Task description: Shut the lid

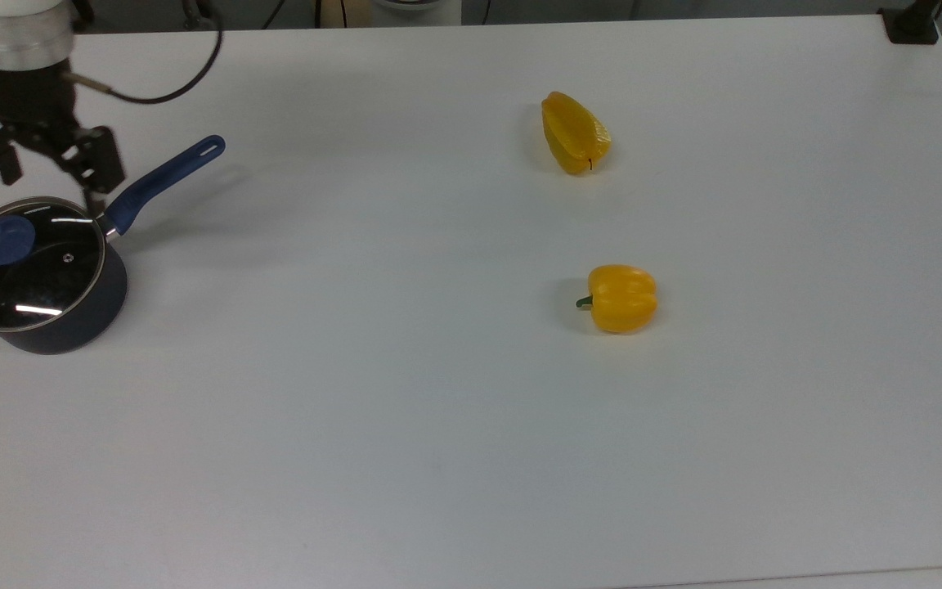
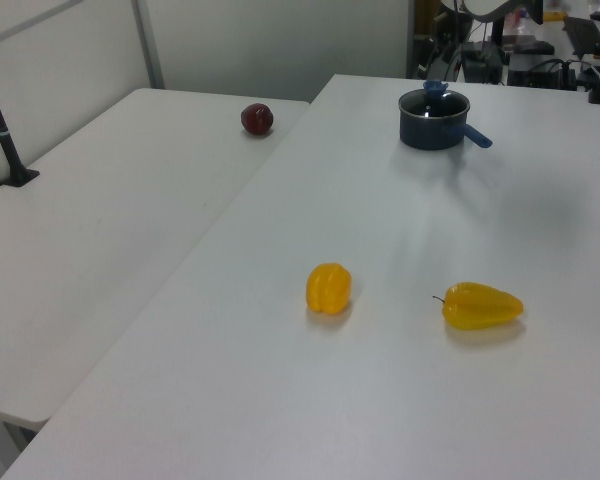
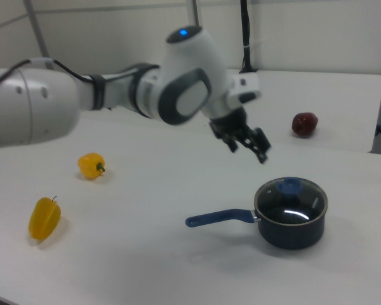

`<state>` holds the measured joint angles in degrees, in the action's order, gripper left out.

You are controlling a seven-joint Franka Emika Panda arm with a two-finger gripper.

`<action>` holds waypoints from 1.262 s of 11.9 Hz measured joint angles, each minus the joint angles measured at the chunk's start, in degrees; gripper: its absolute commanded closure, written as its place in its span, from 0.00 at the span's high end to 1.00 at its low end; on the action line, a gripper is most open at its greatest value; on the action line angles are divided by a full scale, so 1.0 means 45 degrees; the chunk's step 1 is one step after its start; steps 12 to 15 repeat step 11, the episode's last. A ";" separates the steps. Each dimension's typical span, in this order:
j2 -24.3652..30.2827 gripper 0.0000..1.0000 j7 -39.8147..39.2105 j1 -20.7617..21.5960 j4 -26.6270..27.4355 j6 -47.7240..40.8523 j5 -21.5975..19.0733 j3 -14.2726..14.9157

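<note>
**Lid seated on the saucepan, jaws open and clear above it**

You have the lid [image 1: 26, 263] resting flat on the dark blue saucepan [image 1: 70, 323], its metal rim sitting all round the pan's top edge. Its blue knob [image 1: 5, 240] stands in the middle of the glass, with the small steam vent [image 1: 67, 257] just beside it, at about 3 o'clock of the knob in the top view. The saucepan sits near the top view's left edge of the white table [image 1: 471, 458], and its blue handle [image 1: 164, 178] points away towards 2 o'clock in the top view.

Your gripper [image 1: 52, 168] hangs off the lid at about 12 o'clock from it in the top view, with nothing between its fingers; the jaws stand spread wide and touch neither the knob nor the glass. In the right view you see the gripper [image 3: 247, 143] raised in the air above and to the right view's left of the saucepan [image 3: 291, 222], well apart from the lid [image 3: 291, 199].

Elsewhere on the table you have a long yellow pepper [image 1: 574, 132] and a rounder yellow bell pepper [image 1: 621, 298], the second lying at 6 o'clock of the first in the top view, both well apart from the saucepan. On the neighbouring table [image 2: 100, 230] in the left view sits a dark red round fruit [image 2: 257, 119]
</note>
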<state>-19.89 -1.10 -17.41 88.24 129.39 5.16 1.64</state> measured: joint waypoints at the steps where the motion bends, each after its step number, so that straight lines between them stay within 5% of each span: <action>1: 0.0239 1.00 0.0000 0.0366 -0.0029 -0.0576 0.0087 -0.0021; 8: 0.2638 1.00 0.1236 0.4223 -0.0089 -0.6337 0.0174 -0.0100; 15: 0.3148 1.00 0.1448 0.4519 -0.0058 -0.7754 0.0174 -0.0099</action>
